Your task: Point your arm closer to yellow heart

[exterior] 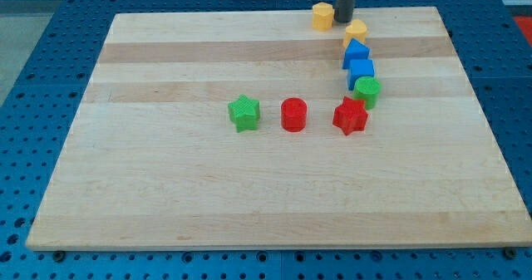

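Note:
My tip [343,20] is at the view's top edge of the wooden board [166,189], between two yellow blocks. A yellow hexagon-like block lies just to the tip's left, very close or touching. The yellow heart lies just below and right of the tip. The rod rises out of the view's top.
Below the heart, a column runs down: blue triangle [356,52], blue cube [361,71], green round block [366,90], red star [350,115]. A red cylinder [293,114] and a green star [244,112] sit at the board's middle. Blue perforated table surrounds the board.

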